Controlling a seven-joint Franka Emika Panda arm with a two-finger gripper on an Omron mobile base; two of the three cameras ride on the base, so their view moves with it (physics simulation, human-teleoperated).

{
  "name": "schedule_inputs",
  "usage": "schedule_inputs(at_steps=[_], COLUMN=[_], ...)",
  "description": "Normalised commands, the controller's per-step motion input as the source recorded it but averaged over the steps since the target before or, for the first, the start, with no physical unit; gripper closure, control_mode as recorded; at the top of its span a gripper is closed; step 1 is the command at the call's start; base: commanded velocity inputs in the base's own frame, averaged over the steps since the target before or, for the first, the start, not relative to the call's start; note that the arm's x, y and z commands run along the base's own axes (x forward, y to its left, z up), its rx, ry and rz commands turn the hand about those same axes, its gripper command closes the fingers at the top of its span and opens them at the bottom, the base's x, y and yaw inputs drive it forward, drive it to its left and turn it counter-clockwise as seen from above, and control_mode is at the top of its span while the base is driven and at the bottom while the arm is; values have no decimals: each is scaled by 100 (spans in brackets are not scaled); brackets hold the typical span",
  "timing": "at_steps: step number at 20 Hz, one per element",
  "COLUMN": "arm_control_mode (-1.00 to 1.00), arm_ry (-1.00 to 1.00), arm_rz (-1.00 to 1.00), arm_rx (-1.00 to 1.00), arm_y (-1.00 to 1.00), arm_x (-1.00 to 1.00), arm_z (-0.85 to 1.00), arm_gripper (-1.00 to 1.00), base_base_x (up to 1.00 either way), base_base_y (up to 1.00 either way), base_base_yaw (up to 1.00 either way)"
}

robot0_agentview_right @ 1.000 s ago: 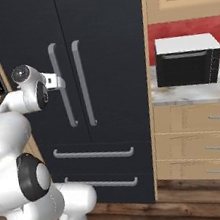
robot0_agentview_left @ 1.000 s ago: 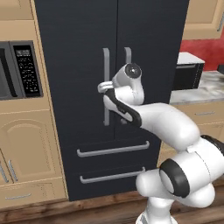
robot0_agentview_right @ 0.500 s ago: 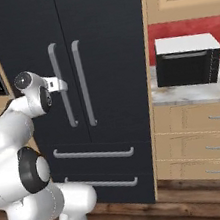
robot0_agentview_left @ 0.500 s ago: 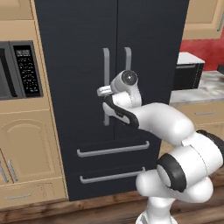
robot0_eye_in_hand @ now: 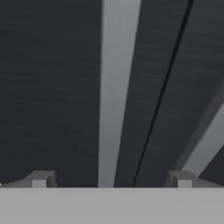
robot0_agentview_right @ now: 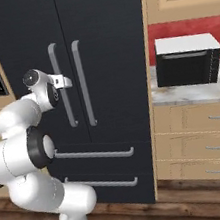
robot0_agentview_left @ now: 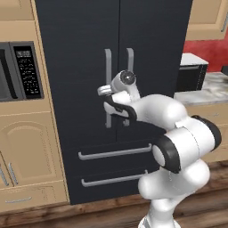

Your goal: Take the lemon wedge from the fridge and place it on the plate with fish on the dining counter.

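While the fridge (robot0_agentview_left: 89,67) stands shut, both of its black doors closed, the gripper (robot0_eye_in_hand: 111,179) faces the left door handle (robot0_eye_in_hand: 114,96) with its jaws spread wide and nothing between them; the pale bar runs up from 6 o'clock toward 12 o'clock in the hand view, between the two fingertips (robot0_eye_in_hand: 40,178), and the dark door seam slants beside it at about 1 o'clock. A second grey bar (robot0_eye_in_hand: 205,144) cuts across at 4 o'clock in that view. From the left base view the gripper (robot0_agentview_left: 105,91) sits just beside the left handle at roughly its mid height, whether touching it cannot be told. From the right base view the gripper (robot0_agentview_right: 64,81) is at the same bar (robot0_agentview_right: 61,84), with the right handle (robot0_agentview_right: 82,81) next to it. Two drawers with long grey handles (robot0_agentview_right: 94,154) lie below the doors. A black microwave (robot0_agentview_right: 187,61) rests on the marble counter (robot0_agentview_right: 195,93) at 3 o'clock of the fridge, and a built-in oven keypad (robot0_agentview_left: 27,70) shows at 9 o'clock. With the doors closed, the lemon wedge cannot be seen
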Motion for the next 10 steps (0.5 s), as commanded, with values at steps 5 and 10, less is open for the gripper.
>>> schedule_inputs(at_steps=[5,10], arm_control_mode=[-100,-100], arm_ry=[-1,0], arm_rz=[0,0], arm_rx=[0,0], arm_y=[11,17], arm_x=[30,44], arm_z=[-17,-24], arm_gripper=[-100,-100], base_base_x=[0,0], base_base_y=[0,0], base_base_yaw=[0,0])
